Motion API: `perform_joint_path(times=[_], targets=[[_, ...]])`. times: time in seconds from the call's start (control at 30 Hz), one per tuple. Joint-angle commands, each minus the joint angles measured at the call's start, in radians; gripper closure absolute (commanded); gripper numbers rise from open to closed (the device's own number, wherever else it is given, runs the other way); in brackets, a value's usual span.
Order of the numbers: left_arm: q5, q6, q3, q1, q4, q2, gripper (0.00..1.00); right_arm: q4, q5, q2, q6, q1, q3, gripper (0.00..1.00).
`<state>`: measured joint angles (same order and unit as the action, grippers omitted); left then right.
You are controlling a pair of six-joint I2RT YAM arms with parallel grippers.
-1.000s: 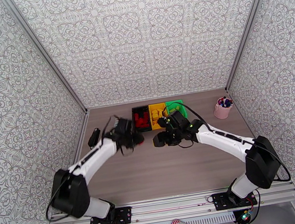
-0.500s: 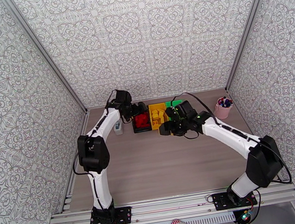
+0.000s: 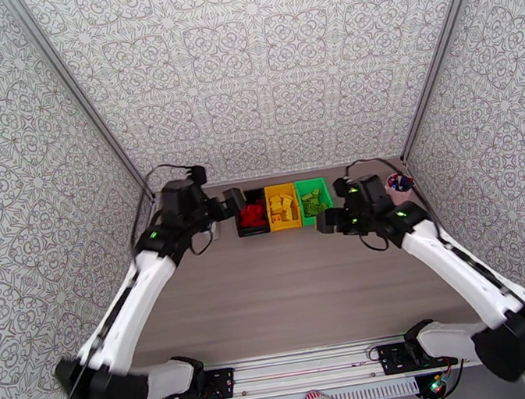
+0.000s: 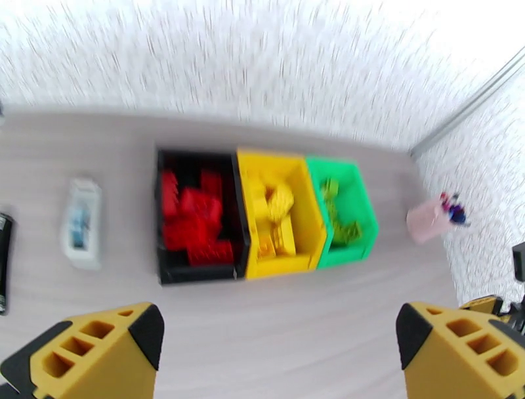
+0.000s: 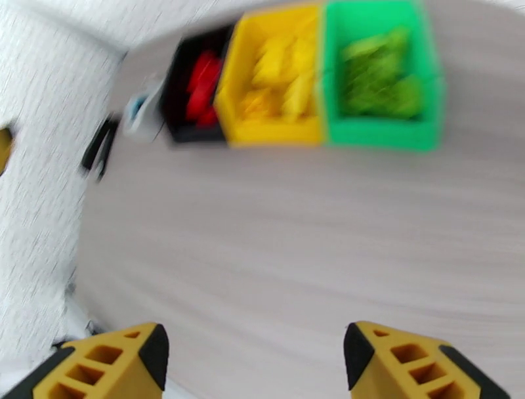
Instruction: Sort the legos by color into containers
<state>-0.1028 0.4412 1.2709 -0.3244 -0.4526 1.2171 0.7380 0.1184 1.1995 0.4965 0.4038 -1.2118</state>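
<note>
Three containers stand side by side at the back of the table. The black bin holds red legos, the yellow bin yellow legos, and the green bin green legos. From above, my left gripper hangs just left of the black bin. In its wrist view the left gripper is open and empty. My right gripper sits just in front of the green bin. Its wrist view shows the right gripper open with nothing between its fingers.
A small white-and-blue box lies left of the black bin, with a black object further left. A pink cup of pens stands at the back right, partly behind the right arm.
My left gripper rose from in front of the black bin to over it, opened, and now sits just left of it. My right gripper slid right, from before the yellow bin to before the green one.
</note>
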Motion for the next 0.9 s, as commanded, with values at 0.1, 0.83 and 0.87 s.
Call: perform_joint_path(times=[0.1,0.83,0.87], targets=[[0.181,-0.149,-0.383,-0.003,0.395,-0.286,0.01,-0.233,-0.453,-0.220,0.006,-0.010,0.170,0.11],[0.455,-0.361,-1.055,0.315,1.160,-0.086,0.01,-1.343,-0.550,0.052,-0.450,-0.269,0.837,0.01],[0.414,-0.379,-1.044,0.322,1.209,-0.043,0.01,-1.396,-0.535,0.085,-0.465,-0.274,0.845,0.01]])
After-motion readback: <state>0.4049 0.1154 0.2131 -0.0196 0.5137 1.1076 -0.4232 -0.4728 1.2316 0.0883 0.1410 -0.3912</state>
